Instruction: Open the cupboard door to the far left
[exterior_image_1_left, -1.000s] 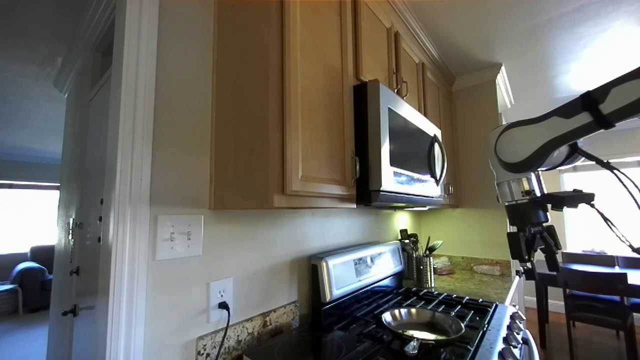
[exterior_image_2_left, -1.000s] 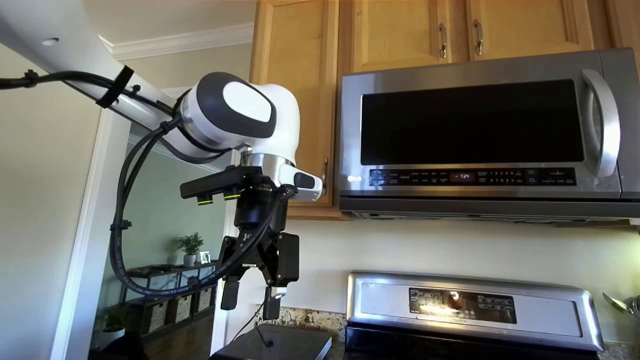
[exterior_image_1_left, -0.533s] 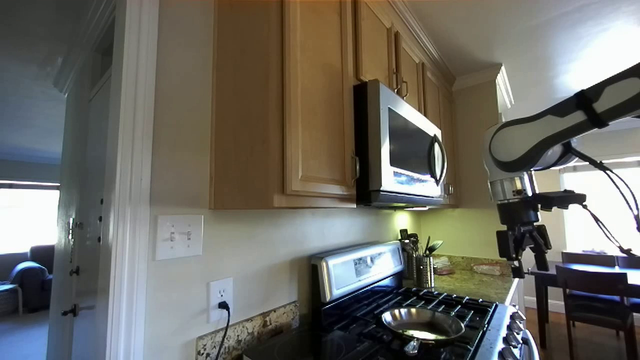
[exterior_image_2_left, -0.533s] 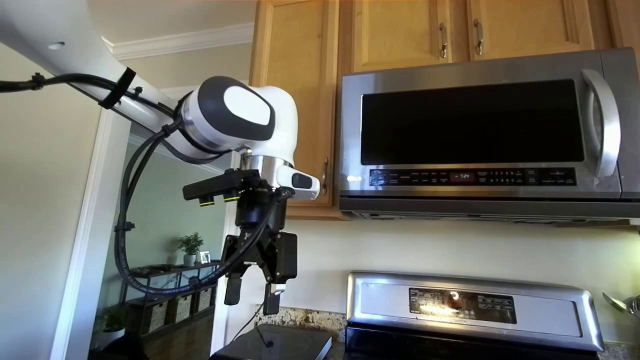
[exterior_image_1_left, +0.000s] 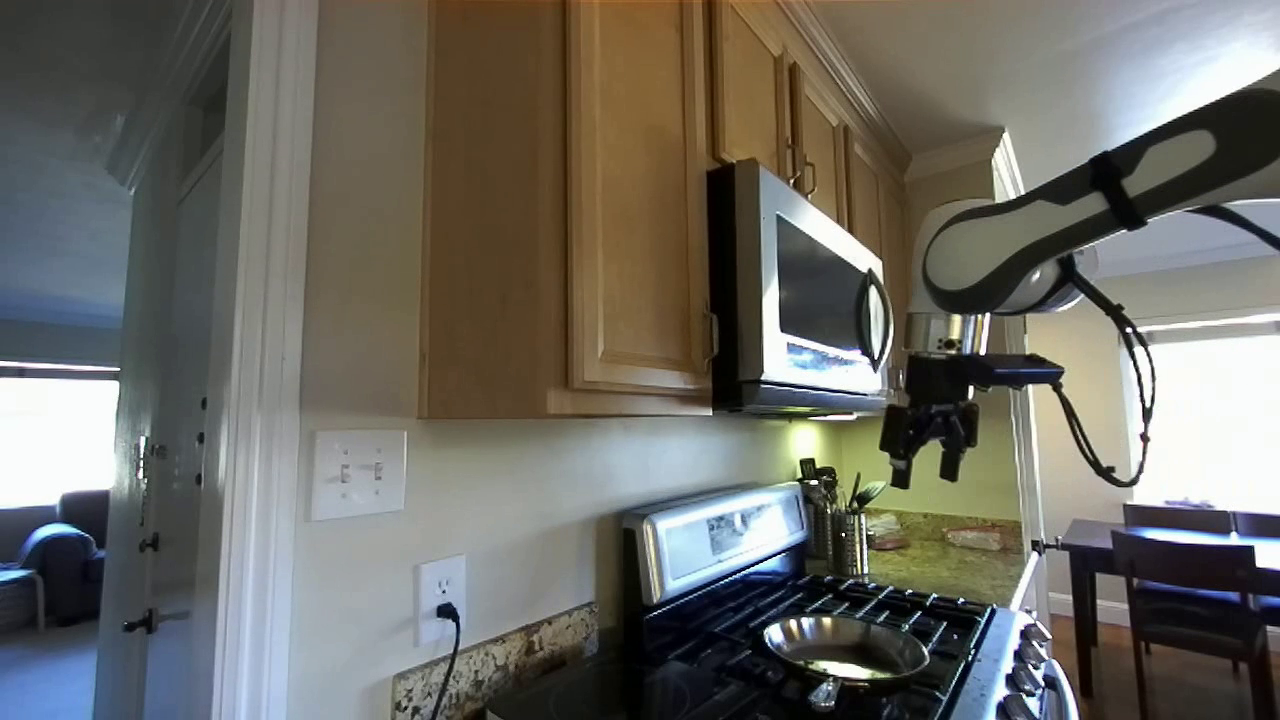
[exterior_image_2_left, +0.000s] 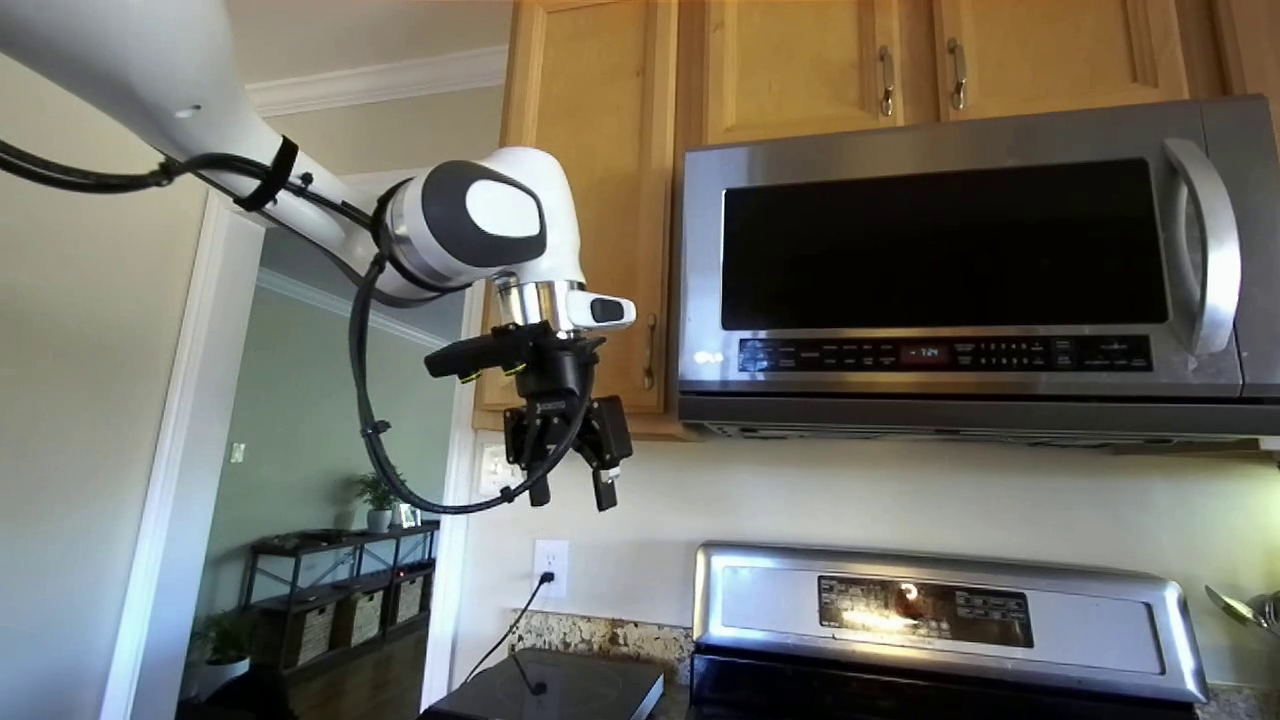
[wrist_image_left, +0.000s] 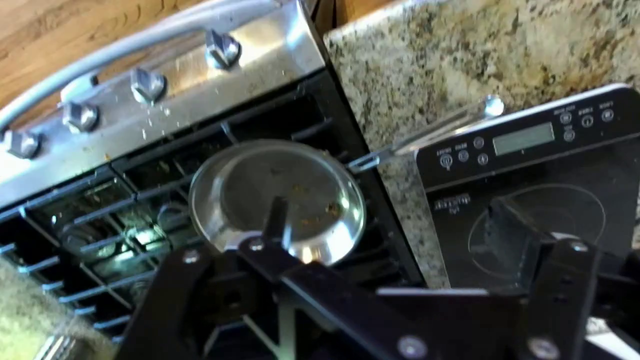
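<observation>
The cupboard door is the tall light-oak door in both exterior views, left of the microwave. It is shut, its panel lying against the cabinet frame. Its slim vertical metal handle is at the lower right edge and also shows in an exterior view. The arm covers part of the door there. My gripper points down, apart from the door and handle and lower than the handle. In the wrist view its fingers are spread wide with nothing between them. The door is out of the wrist view.
The microwave adjoins the door on its right. Below are the stove and a steel pan, whose handle points towards a black portable cooktop. Shorter cabinet doors hang over the microwave. Utensil holders stand behind the stove.
My gripper has moved up and towards the cabinets: leftward in an exterior view, rightward in an exterior view. It stays open. The cupboard door has not moved.
</observation>
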